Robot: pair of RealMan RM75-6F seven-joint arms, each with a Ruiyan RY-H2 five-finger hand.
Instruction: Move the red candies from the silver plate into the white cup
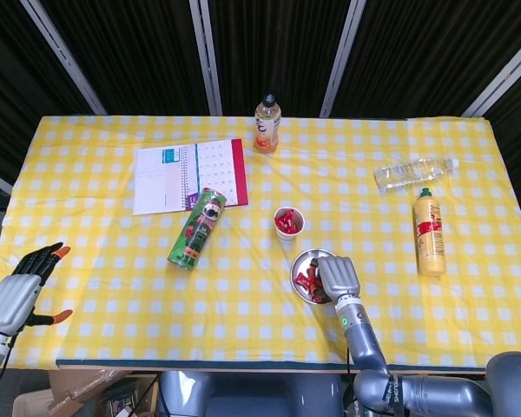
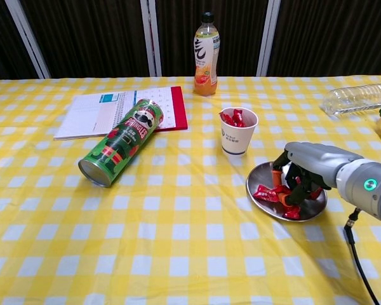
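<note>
My right hand (image 2: 303, 173) hangs low over the silver plate (image 2: 261, 176), fingers curled down among the red candies (image 2: 265, 192) that lie in it. The orange fingertips (image 2: 284, 199) touch the wrappers, but I cannot tell whether a candy is actually pinched between them. From the head view the hand (image 1: 336, 278) covers the near right part of the plate (image 1: 300, 261), with a few candies (image 1: 306, 278) showing at its left.

The white cup (image 2: 238, 131) stands just beyond the plate, apart from it, with red candies already inside; in the head view the cup (image 1: 288, 222) sits up and to the left of the plate.

My left hand (image 1: 19, 290) hovers off the near left corner of the desk (image 1: 113, 261), fingers spread and holding nothing.

On the yellow checked cloth also lie a green chips can (image 2: 120, 142) on its side, an open notebook (image 2: 120, 112), an upright orange drink bottle (image 2: 206, 54), a clear bottle (image 1: 414, 170) lying flat and a yellow bottle (image 1: 429, 231).
</note>
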